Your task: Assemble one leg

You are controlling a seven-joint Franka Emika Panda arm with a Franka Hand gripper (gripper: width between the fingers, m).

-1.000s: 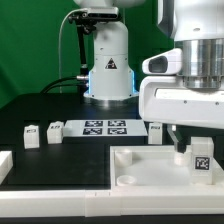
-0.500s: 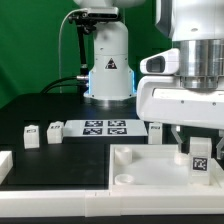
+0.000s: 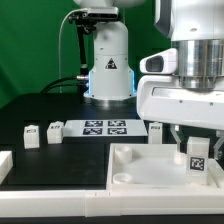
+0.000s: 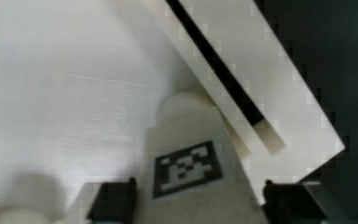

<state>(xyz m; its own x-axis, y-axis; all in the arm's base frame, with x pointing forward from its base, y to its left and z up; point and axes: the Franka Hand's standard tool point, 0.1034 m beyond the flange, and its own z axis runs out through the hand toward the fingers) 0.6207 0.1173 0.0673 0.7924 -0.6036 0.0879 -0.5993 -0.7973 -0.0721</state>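
Note:
My gripper point(image 3: 197, 160) is shut on a leg point(image 3: 198, 153), a small white block with a black-and-white tag, held upright over the right corner of the large white panel point(image 3: 140, 165). In the wrist view the leg point(image 4: 190, 160) stands between my two dark fingers point(image 4: 108, 200), its far end against the white panel point(image 4: 69, 80) near the panel's edge. My gripper point(image 4: 202, 207) closes on both sides of it. Whether the leg sits in a socket is hidden.
Two loose legs point(image 3: 31, 135) point(image 3: 55, 131) stand at the exterior view's left, and another point(image 3: 154, 129) behind the panel. The marker board point(image 3: 105, 127) lies mid-table. The robot base point(image 3: 108, 75) stands behind it. A white part point(image 3: 4, 165) lies at the left edge.
The held leg, my gripper and the white panel have shifted very slightly toward the exterior view's left. Nothing else has moved.

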